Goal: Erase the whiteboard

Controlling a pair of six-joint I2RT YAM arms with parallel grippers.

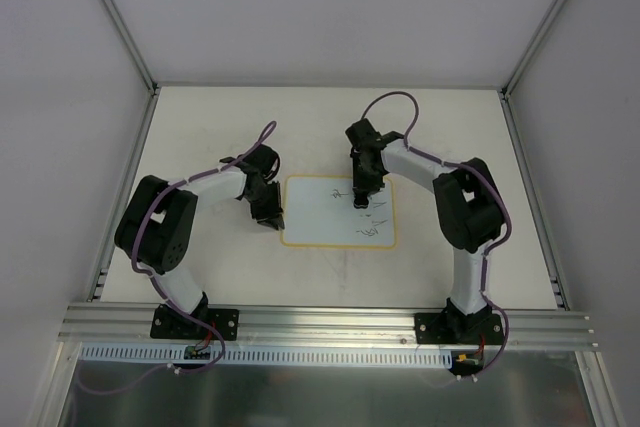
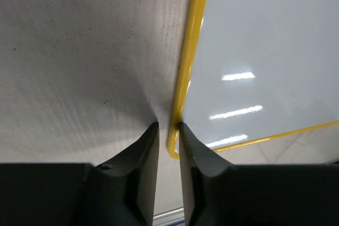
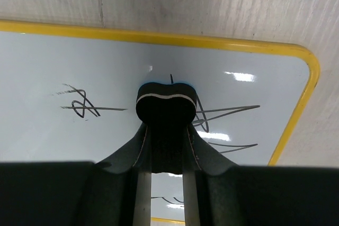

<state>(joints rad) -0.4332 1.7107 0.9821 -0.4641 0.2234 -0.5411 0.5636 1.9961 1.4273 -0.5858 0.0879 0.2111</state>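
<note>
Whiteboard (image 2: 265, 51) rim at left fingers (image 2: 145, 152)

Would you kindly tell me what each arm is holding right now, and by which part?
Right gripper: a black eraser, clamped by its near end, over the whiteboard. Left gripper: its fingers sit at the whiteboard's yellow rim; a hold cannot be told.

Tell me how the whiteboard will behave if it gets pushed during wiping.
Likely stiff: the whiteboard lies dead flat with a straight rim. Probably light and prone to sliding: it looks thin and nothing visible fastens it to the table; the left gripper straddling its corner may be steadying it. Its glossy face looks slippery under the eraser.
</note>
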